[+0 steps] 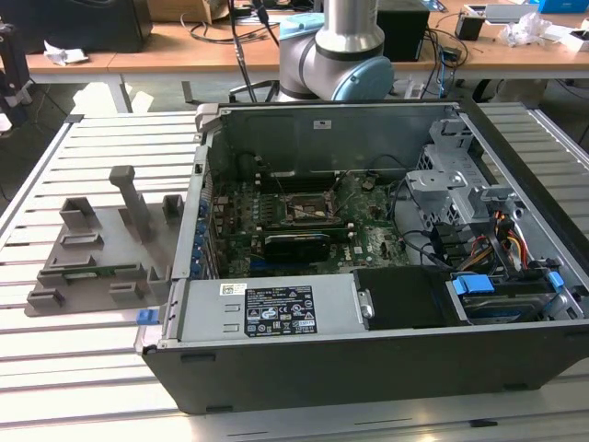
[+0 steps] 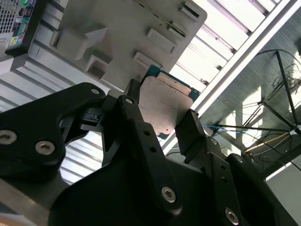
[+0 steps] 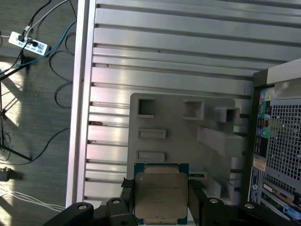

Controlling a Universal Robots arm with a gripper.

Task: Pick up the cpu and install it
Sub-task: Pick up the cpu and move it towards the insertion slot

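The cpu (image 3: 161, 190) is a flat square chip with a dull silvery top and a thin green rim. My gripper (image 3: 161, 203) is shut on it, with one black finger (image 3: 126, 188) pressed against each of two opposite edges. In the second wrist view the cpu (image 2: 165, 101) sits tilted between the fingers of the gripper (image 2: 162, 120). It hangs well above the grey moulded fixture (image 3: 183, 136). In the exterior view the motherboard's square socket frame (image 1: 308, 210) lies inside the open computer case (image 1: 368, 368).
The grey fixture (image 1: 92, 249) with its pockets and posts lies on the slatted table (image 1: 83, 368), on the exterior view's left of the case. A black card (image 1: 294, 244) stands by the socket. Drive cages and cables (image 1: 469, 221) fill the case's right side. The arm's base (image 1: 331, 55) stands behind the case.
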